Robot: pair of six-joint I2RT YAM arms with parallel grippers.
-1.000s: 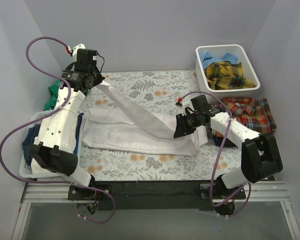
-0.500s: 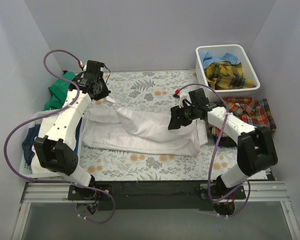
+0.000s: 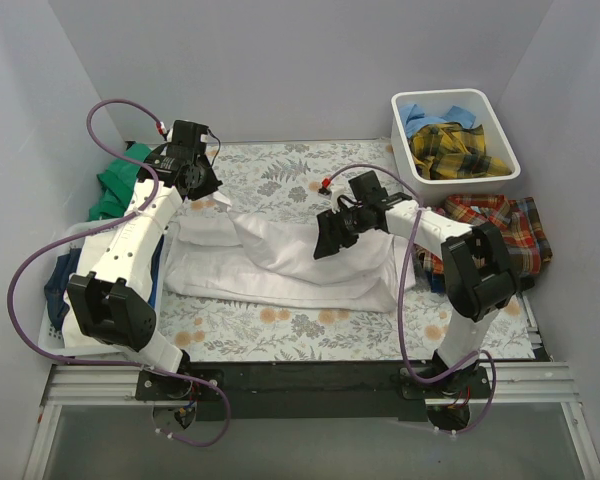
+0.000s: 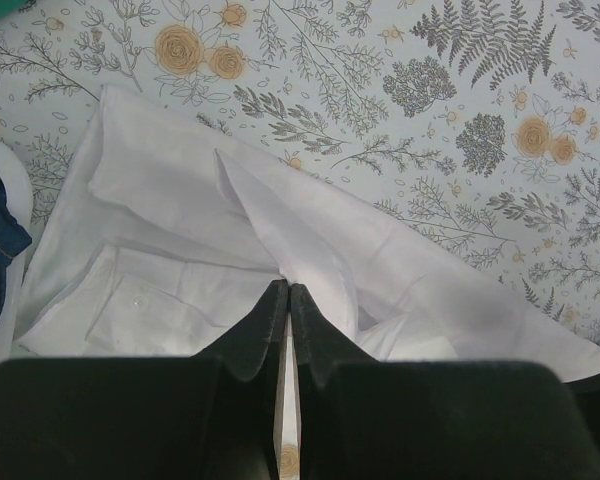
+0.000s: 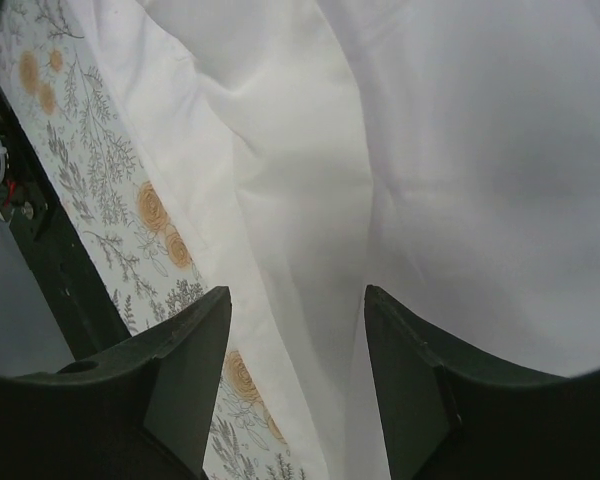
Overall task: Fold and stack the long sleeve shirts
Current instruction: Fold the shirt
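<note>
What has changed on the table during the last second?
The left tool lowered the sleeve of the white shirt, taut before; it now lies slack on the body. The right tool moved left and is open. The bin and red plaid shirt stayed.

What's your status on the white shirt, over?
Left hand shut, pinching white shirt sleeve. Right hand open just above it. Shirt rumpled, fold unfinished. Nothing lying on it.

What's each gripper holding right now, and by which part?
Left gripper looks shut on the white shirt, pinching a sleeve fold. Right gripper is open over it, holding nothing.
</note>
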